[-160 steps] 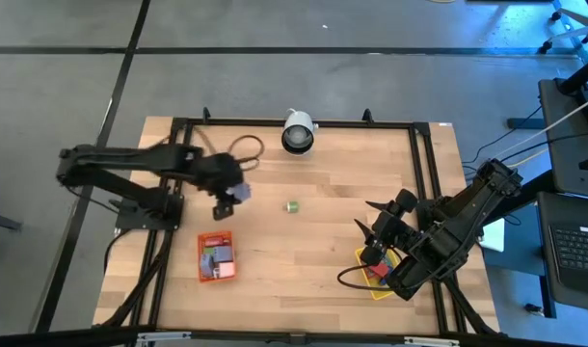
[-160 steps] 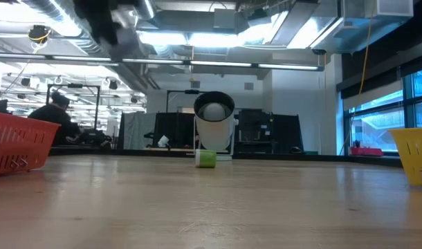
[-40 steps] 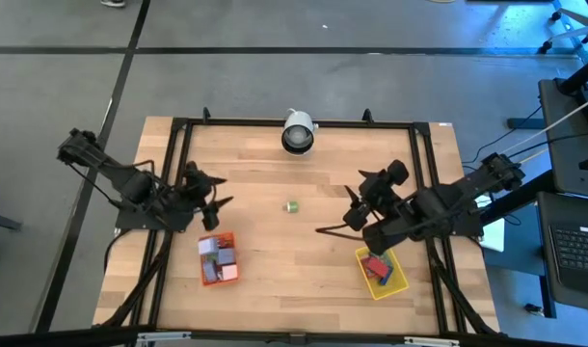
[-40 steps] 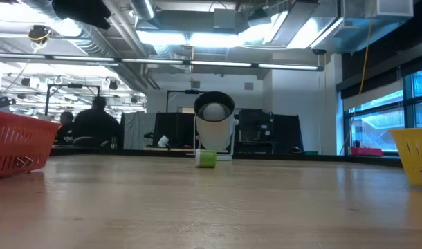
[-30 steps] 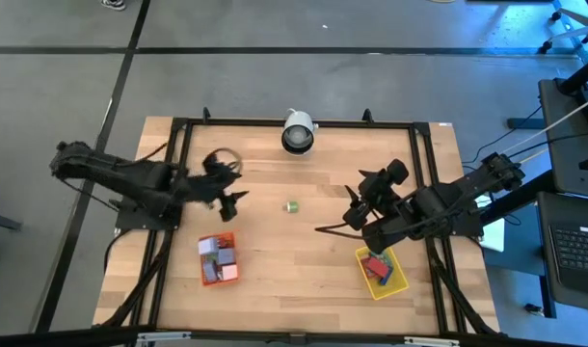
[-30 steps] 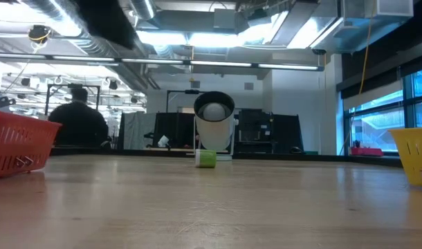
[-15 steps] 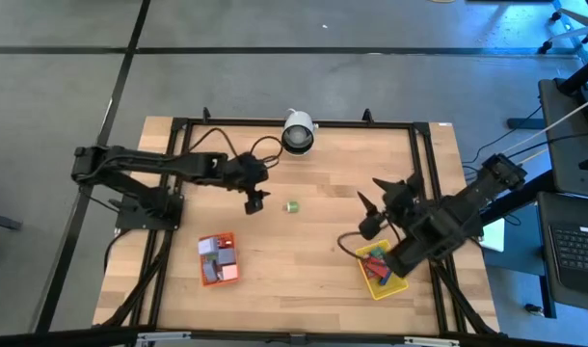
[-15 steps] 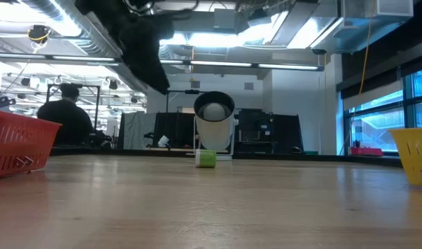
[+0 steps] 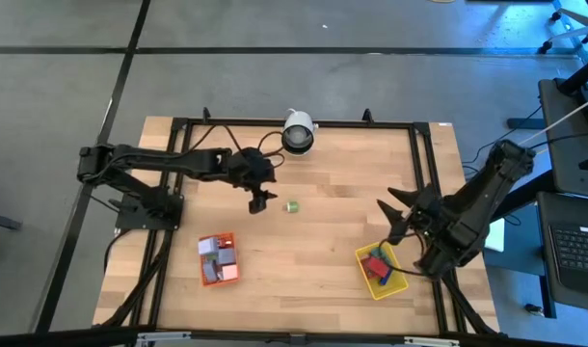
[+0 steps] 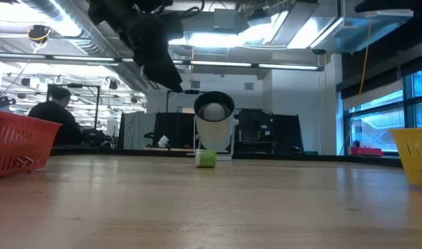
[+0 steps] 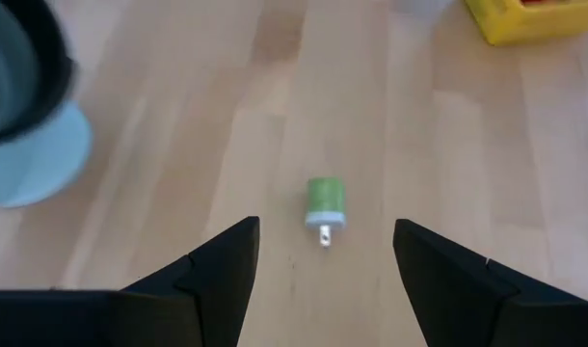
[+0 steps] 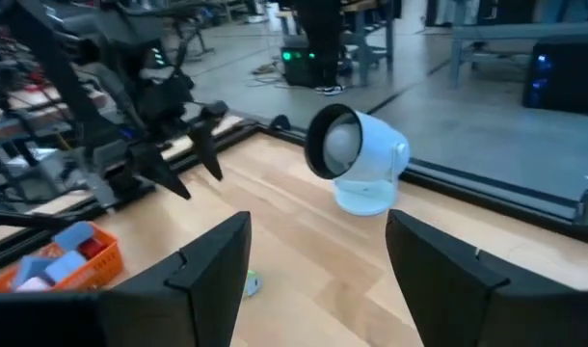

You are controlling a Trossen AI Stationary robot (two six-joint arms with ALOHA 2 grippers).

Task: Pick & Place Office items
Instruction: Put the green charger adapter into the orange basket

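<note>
Overhead, a wooden table point(image 9: 304, 280) holds one loose green item point(image 9: 292, 206) near its middle, small, lying on its side with a pale stub at one end. The left gripper point(image 9: 258, 200) hovers just beside it, fingers spread wide and empty; its wrist camera frames the green item between the two fingers. The right gripper point(image 9: 398, 214) waits above the yellow tray point(image 9: 395, 286), also wide open and holding nothing. Other items already sit sorted: red and blue ones in the yellow tray, lilac, red and grey ones in the orange tray point(image 9: 217, 259). A white lamp point(image 9: 297, 132) stands at the table's far edge.

The likely risk is the item's rounded shape: if the fingers close off-centre, it could roll or squirt away. Descending too far could press fingertips into the wood.
</note>
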